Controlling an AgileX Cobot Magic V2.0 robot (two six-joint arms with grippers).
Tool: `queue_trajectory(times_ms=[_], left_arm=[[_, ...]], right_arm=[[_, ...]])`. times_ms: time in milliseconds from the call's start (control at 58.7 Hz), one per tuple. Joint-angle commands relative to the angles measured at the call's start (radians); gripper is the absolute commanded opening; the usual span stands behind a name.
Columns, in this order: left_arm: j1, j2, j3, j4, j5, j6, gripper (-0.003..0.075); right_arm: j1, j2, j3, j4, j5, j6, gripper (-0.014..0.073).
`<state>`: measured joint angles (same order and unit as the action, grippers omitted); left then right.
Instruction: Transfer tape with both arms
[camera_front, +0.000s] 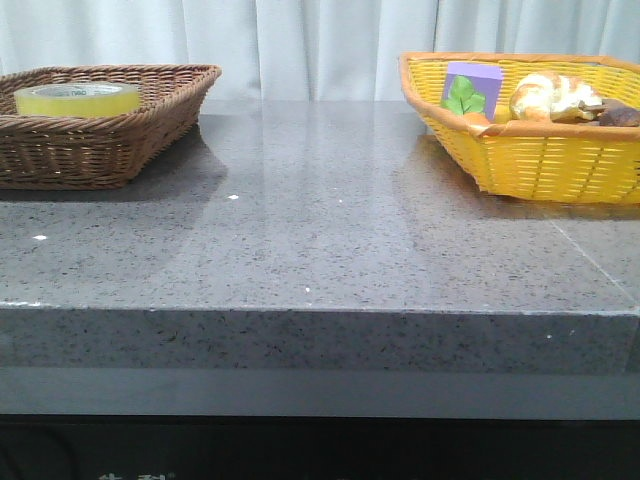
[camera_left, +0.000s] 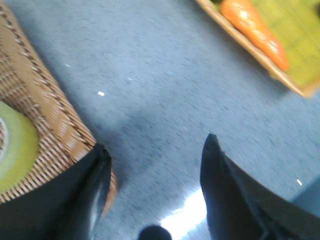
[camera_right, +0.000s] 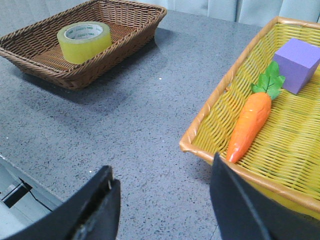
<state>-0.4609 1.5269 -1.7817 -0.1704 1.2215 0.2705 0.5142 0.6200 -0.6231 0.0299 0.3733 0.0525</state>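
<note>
- Tape (camera_front: 77, 98) lies flat inside the brown wicker basket (camera_front: 60, 150), which you see at the upper left of the front view.
- You see the yellow wicker basket (camera_front: 540, 160) at the upper right of that view; it holds an orange toy carrot (camera_right: 248, 125) with green leaves and a purple block (camera_right: 296, 64).
- You see bare grey speckled tabletop (camera_front: 320, 240) between the two baskets, which stand well apart.
- Left gripper (camera_left: 155, 172) has its fingers spread and holds nothing. In its wrist view, one finger (camera_left: 92, 192) overlaps the brown basket's rim; you cannot tell whether they touch.
- Right gripper (camera_right: 162, 197) has its fingers spread and holds nothing. It hangs by the yellow basket's near rim.
- Neither gripper touches the tape.
</note>
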Motion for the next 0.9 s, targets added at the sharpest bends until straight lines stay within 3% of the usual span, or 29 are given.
queue_trajectory(times_ms=[0, 290, 597, 887], left_arm=[[-0.062, -0.131, 0.095, 0.000, -0.107, -0.010, 0.0400], [-0.221, -0.421, 0.519, -0.003, -0.330, -0.010, 0.0400], [-0.228, -0.668, 0.858, 0.000, -0.546, -0.035, 0.0400], [-0.228, -0.817, 1.028, 0.033, -0.774, -0.035, 0.0399]], right_arm=[[-0.004, -0.003, -0.024, -0.001, -0.081, -0.005, 0.0429], [-0.004, -0.003, -0.024, -0.001, -0.081, -0.005, 0.0429], [-0.004, -0.003, -0.024, -0.001, -0.081, -0.005, 0.0429], [-0.004, -0.003, -0.024, -0.001, -0.081, -0.005, 0.0429]])
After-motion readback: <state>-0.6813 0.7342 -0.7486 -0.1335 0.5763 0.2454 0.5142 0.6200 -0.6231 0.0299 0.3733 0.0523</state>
